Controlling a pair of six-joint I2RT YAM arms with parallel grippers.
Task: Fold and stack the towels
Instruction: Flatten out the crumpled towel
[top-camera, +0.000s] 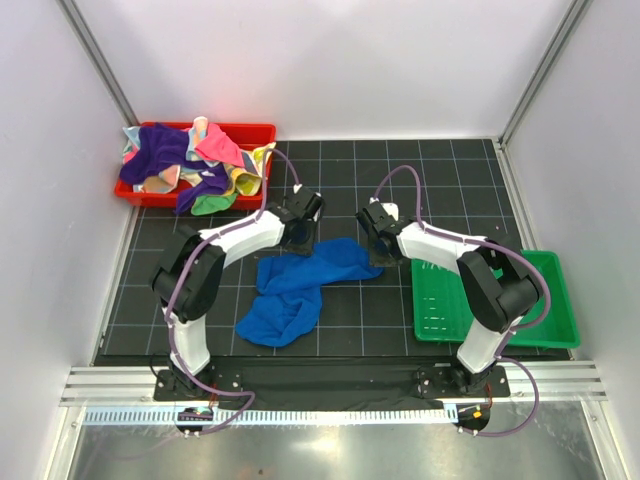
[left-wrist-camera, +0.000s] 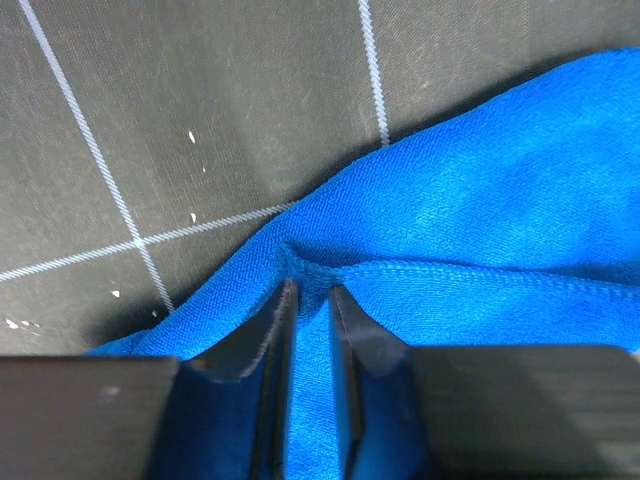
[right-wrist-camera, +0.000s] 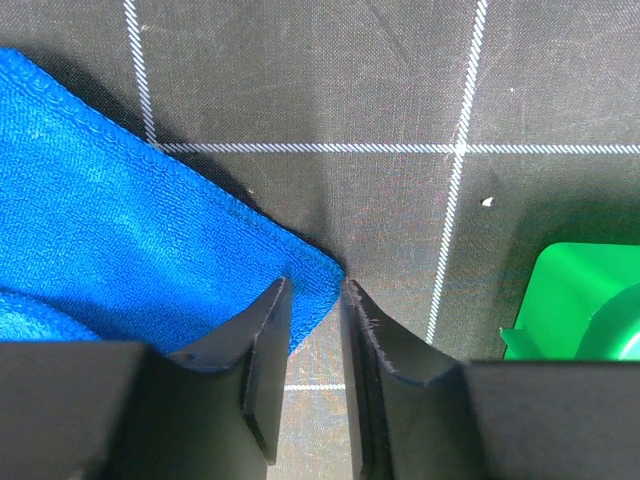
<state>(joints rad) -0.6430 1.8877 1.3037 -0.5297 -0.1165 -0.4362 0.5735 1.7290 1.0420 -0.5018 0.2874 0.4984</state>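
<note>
A royal blue towel (top-camera: 300, 285) lies crumpled on the black gridded mat between the two arms. My left gripper (top-camera: 298, 235) is at its far left edge. In the left wrist view the jaws (left-wrist-camera: 310, 290) are shut on a puckered fold of the blue towel (left-wrist-camera: 480, 180) just behind its hem. My right gripper (top-camera: 382, 245) is at the towel's far right corner. There the jaws (right-wrist-camera: 315, 285) stand slightly open astride the corner of the blue towel (right-wrist-camera: 120, 200), with mat showing between them. More towels (top-camera: 180, 155), purple, pink and others, are heaped at the back left.
The heap of towels sits in a red tray (top-camera: 255, 130) at the back left corner of the mat. A green tray (top-camera: 495, 300) lies at the right, close to my right arm; its corner (right-wrist-camera: 575, 300) shows beside the right fingers.
</note>
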